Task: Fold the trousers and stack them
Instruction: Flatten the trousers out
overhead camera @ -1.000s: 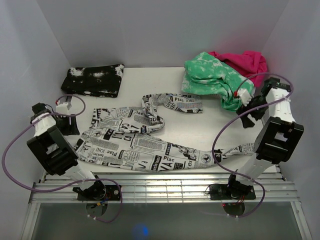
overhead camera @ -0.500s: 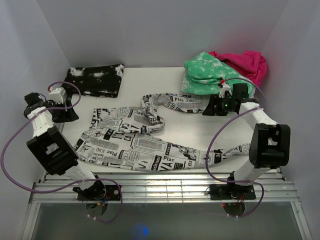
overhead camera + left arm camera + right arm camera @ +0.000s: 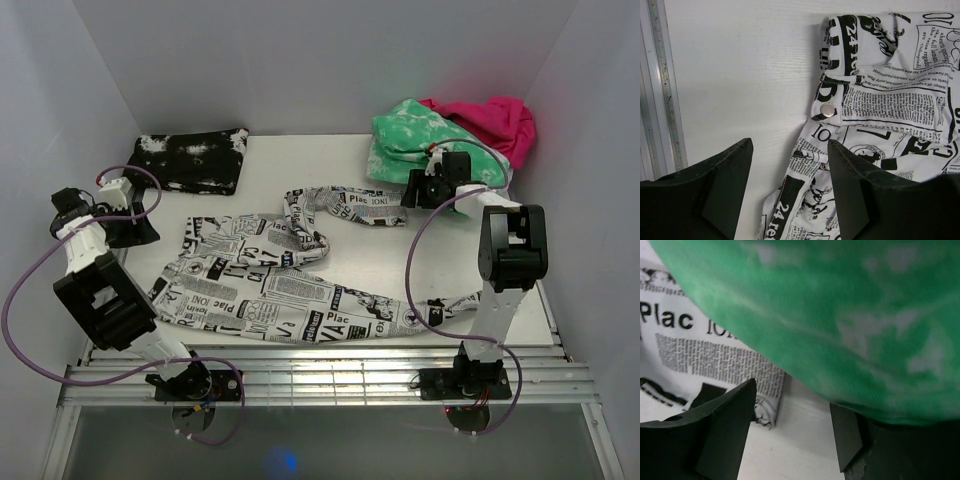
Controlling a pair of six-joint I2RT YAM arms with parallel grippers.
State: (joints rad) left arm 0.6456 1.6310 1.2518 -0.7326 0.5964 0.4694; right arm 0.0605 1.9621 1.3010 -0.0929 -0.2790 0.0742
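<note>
The newspaper-print trousers (image 3: 270, 285) lie spread and crumpled across the table, one leg curling up to the back right, the other running along the front edge. My left gripper (image 3: 140, 228) is open, just left of the waistband; its wrist view shows the waistband and metal button (image 3: 828, 110) between and beyond the open fingers (image 3: 725, 190). My right gripper (image 3: 412, 190) is open at the hem of the upper leg (image 3: 705, 355), under the edge of the green-and-white garment (image 3: 850, 315). It holds nothing.
A black white-speckled folded garment (image 3: 188, 160) lies at the back left. The green-and-white garment (image 3: 425, 145) and a pink cloth (image 3: 490, 120) are piled at the back right. A metal rail (image 3: 662, 90) runs along the table's left edge.
My right arm has swung in from the right side to the upper leg's hem beside the green garment. My left gripper has risen and edged slightly toward the back.
</note>
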